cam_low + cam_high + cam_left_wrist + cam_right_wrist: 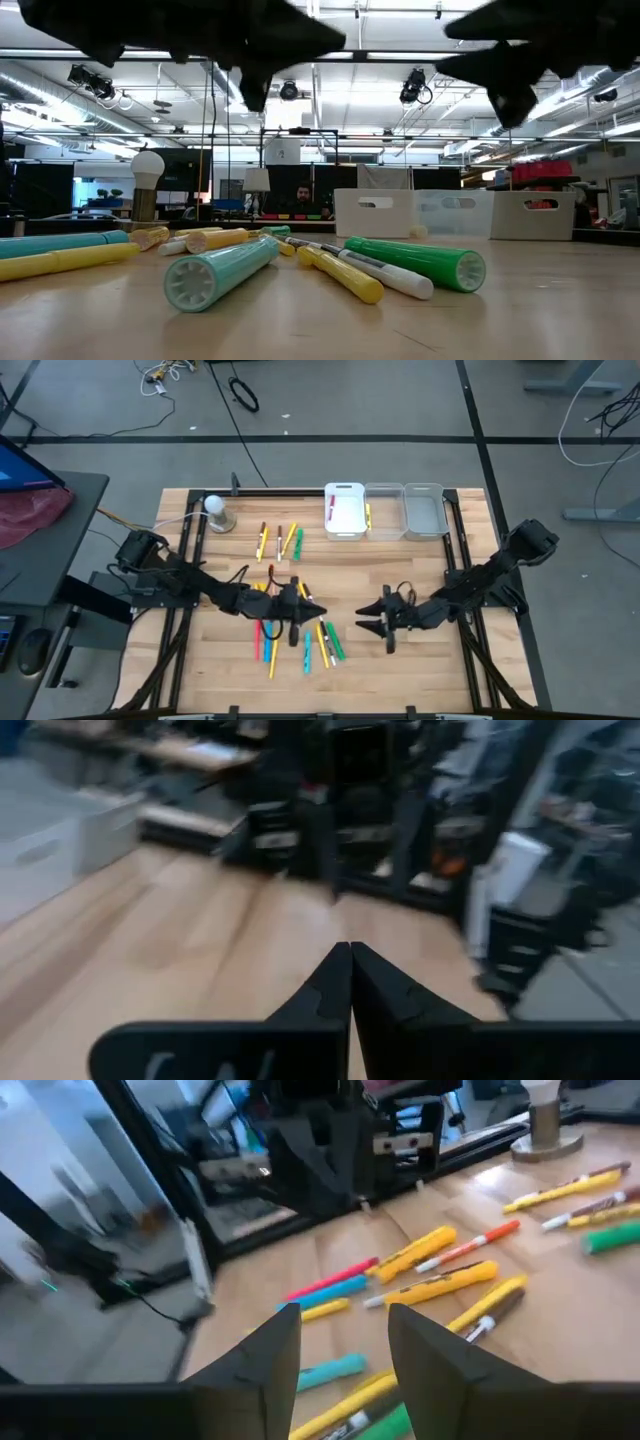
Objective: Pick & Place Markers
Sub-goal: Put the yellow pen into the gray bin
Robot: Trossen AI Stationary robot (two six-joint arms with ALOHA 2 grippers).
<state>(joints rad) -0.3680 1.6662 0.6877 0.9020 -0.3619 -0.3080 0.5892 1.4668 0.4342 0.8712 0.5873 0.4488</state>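
The left gripper hangs above the middle of the wooden table, over the upper edge of the main scatter of markers. Its two fingers are pressed together with nothing between them. The right gripper sits just to the right of that scatter, its jaws apart and empty, the fingers framing markers on the table beyond.

Most markers lie loose near the table's centre, in yellow, orange, pink, green and cyan. A smaller group lies nearer the far edge, beside a white bulb on a stand. One more marker rests in the white bin, which stands at the far edge beside a clear bin and a grey one.

In the low view a cyan marker and a green marker lie closest to the camera, with a white-barrelled marker between them; it carries dark print too small to read. A person sits in the room behind the table.
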